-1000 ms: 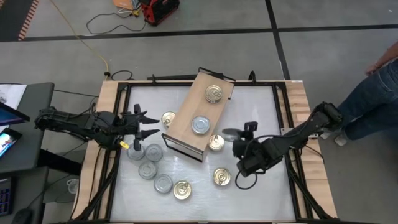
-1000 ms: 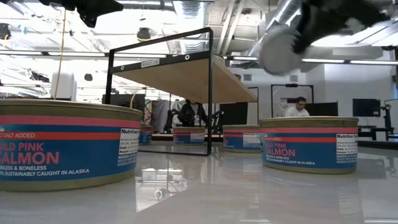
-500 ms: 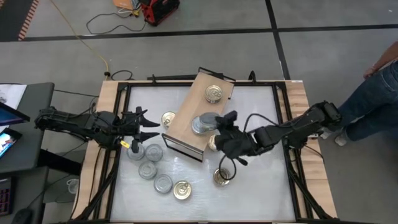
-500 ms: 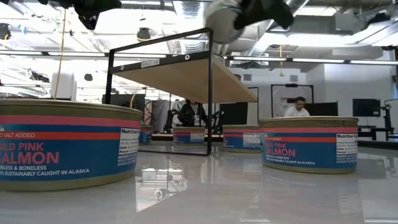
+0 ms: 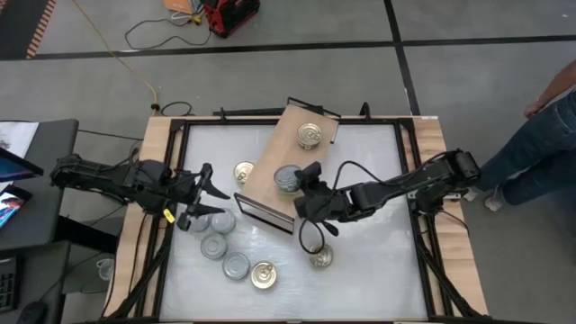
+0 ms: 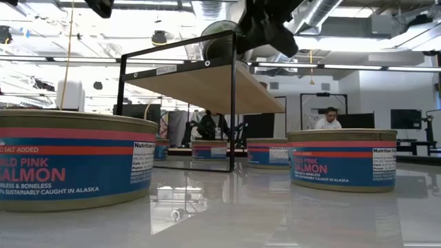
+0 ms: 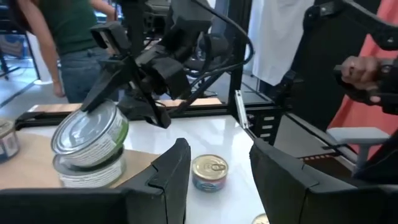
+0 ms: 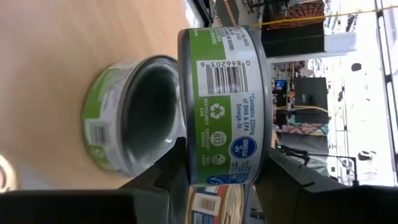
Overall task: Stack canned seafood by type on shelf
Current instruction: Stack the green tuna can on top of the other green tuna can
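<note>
Green-labelled and silver-lidded, a tin is clamped between the two dark fingers of the right gripper, the barcode and recycling mark turned to the wrist camera. It is held tilted, just above and partly overlapping a second green-labelled tin that rests on the light plywood top of the shelf; whether the two tins touch cannot be told. In the left wrist view the same pair is seen, the tilted tin on top of the one below it, with the right arm's black body reaching in over them. Farther along the shelf top a gold-lidded tin is sitting near the far end. On the white tabletop more canned seafood is scattered: a gold tin beside the shelf's left edge, another gold one below the right arm, a cluster of silver-lidded tins toward the left, and a gold tin close to the front. From table height, blue and red salmon tins are seen large in the foreground. The left gripper is held over the table's left side just above the silver cluster, its fingers parted with nothing between them. A person's leg in jeans is visible past the table's right side.
</note>
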